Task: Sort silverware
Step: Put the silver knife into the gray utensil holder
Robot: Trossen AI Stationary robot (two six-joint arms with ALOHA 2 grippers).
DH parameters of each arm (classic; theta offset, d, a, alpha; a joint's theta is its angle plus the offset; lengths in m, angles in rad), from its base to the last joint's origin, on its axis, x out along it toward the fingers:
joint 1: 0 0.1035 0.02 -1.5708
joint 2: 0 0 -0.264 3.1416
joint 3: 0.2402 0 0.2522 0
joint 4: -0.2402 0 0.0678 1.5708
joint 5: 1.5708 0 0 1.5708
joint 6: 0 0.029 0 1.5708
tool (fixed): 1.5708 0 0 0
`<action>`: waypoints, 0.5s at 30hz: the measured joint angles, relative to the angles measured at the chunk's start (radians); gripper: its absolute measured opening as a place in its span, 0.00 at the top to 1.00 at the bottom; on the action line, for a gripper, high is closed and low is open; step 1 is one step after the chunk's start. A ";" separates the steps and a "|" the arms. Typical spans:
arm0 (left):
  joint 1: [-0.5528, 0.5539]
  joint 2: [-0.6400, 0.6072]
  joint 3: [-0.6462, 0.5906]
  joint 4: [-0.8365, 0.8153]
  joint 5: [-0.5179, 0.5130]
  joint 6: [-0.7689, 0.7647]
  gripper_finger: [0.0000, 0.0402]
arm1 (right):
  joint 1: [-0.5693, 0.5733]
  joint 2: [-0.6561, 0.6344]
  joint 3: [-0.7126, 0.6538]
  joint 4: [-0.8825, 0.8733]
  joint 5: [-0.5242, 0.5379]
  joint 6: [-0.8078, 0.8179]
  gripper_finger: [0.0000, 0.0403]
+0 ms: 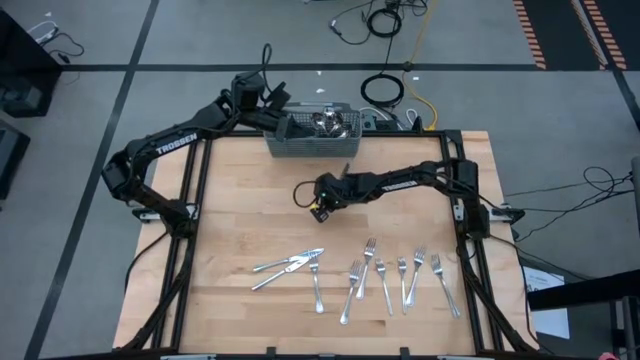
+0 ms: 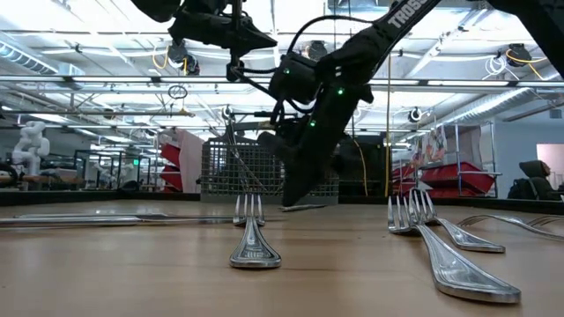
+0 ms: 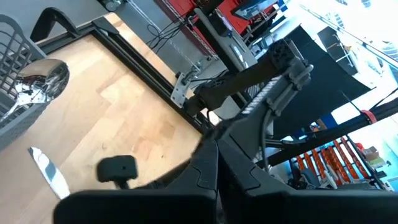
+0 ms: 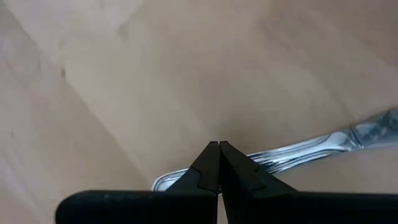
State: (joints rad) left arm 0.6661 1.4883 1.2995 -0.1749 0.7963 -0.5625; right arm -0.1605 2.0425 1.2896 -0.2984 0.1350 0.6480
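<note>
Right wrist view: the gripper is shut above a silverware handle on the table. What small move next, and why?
Probably open the right gripper slightly. Its fingers are pressed together just over the silverware handle lying on the table, so they cannot straddle it; parting them comes before any grasp.

Silverware handle (image 4: 298, 152) partly behind right gripper (image 4: 219, 155)
</note>
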 joint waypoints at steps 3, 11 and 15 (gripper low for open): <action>0.002 0.000 0.000 0.000 0.000 0.000 0.99 | 0.034 -0.009 0.001 -0.077 0.006 0.030 1.00; 0.008 0.000 0.000 -0.010 -0.003 0.030 0.99 | 0.169 -0.082 -0.004 -0.254 0.017 0.120 1.00; 0.010 0.000 0.000 -0.080 -0.054 0.100 0.99 | 0.215 -0.178 -0.003 -0.341 0.072 0.178 1.00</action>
State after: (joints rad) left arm 0.6765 1.4883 1.2995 -0.2545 0.7420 -0.4624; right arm 0.0548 1.8644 1.2870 -0.6391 0.2074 0.8258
